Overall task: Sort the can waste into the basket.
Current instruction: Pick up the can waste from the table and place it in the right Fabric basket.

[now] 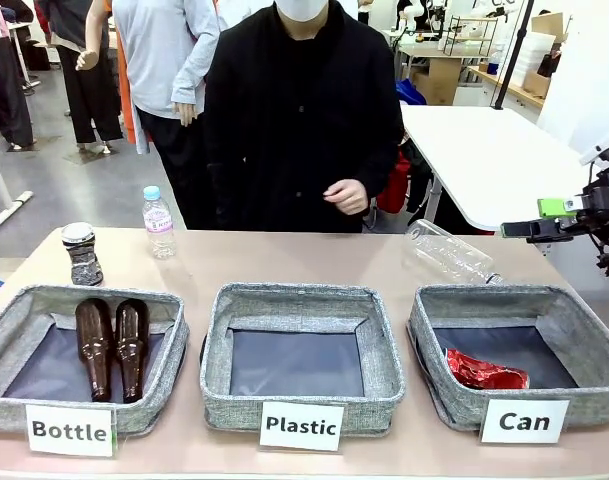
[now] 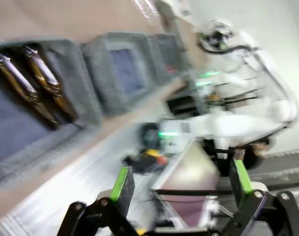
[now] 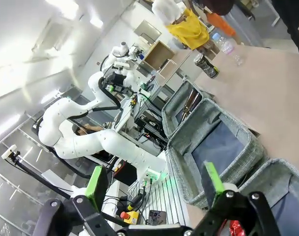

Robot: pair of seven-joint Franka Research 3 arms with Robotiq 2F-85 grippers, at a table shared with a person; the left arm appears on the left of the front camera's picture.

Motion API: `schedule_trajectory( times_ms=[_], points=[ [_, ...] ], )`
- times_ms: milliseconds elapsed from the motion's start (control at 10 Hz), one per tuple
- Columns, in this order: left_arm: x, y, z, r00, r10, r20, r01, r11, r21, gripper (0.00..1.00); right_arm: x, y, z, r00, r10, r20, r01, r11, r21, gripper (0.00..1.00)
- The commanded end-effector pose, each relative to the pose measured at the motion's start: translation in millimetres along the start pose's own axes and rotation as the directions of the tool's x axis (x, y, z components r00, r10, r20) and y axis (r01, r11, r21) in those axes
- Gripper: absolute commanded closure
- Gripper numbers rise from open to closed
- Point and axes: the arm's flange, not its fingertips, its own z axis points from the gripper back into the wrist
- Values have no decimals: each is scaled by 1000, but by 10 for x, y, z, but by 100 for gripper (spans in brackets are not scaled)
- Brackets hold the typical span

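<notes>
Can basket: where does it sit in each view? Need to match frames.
Front view: the Can basket is at lower right, behind its white card, with a red crushed can inside.
Left wrist view: upper middle, blurred, the last of the three in the row.
Right wrist view: bottom right corner, cut by the edge.
Shared landmark: the Plastic basket right beside it.

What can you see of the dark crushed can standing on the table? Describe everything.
The dark can looks metal, grey-black with a silver top, its body crumpled and pinched in at the middle. It stands upright on the table at the far left corner, behind the Bottle basket and left of a small clear water bottle. Only the table touches it.
</notes>
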Motion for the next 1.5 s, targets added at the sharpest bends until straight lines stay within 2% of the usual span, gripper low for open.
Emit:
schedule_trajectory(
  times_ms=[0,100,200,300,400,500,600,800,900,1000,1100,1200,1300,1400],
  points=[
    [388,316,70,943,-331,-32,321,882,345,0,4,19,5,1000,7,-13,-7,1000,-16,0],
    [497,522,20,878,-462,-125,474,807,352,0,4,19,5,1000,7,-13,-7,1000,-16,0],
    [600,726,-4,840,-531,-110,528,755,389,0,4,19,5,1000,7,-13,-7,1000,-16,0],
    [710,893,-23,805,-591,-49,575,758,309,0,4,19,5,1000,7,-13,-7,1000,-16,0],
    [867,1014,26,812,-582,51,552,792,261,0,4,19,5,1000,7,-13,-7,1000,-16,0],
    [957,1025,93,936,-307,173,298,952,72,0,4,19,5,1000,7,-13,-7,1000,-16,0],
    [763,836,6,837,-540,-90,533,768,355,0,4,19,5,1000,7,-13,-7,1000,-16,0],
    [763,836,6,837,-540,-90,533,768,355,0,4,19,5,1000,7,-13,-7,1000,-16,0],
    [847,997,5,863,-504,-13,485,822,300,0,4,19,5,1000,7,-13,-7,1000,-16,0],
    [938,1027,33,819,-573,14,535,773,341,0,4,19,5,1000,7,-13,-7,1000,-16,0],
    [1134,1134,111,748,-663,31,632,726,273,0,4,19,5,1000,7,-13,-7,1000,-16,0],
    [1282,1251,178,658,-753,30,730,647,219,0,4,19,5,1000,7,-13,-7,1000,-16,0],
    [1367,1397,194,622,-782,28,775,621,119,0,4,19,5,1000,7,-13,-7,1000,-16,0],
    [1425,1588,193,632,-775,-8,773,629,87,0,4,19,5,1000,7,-13,-7,1000,-16,0]
  ],
)
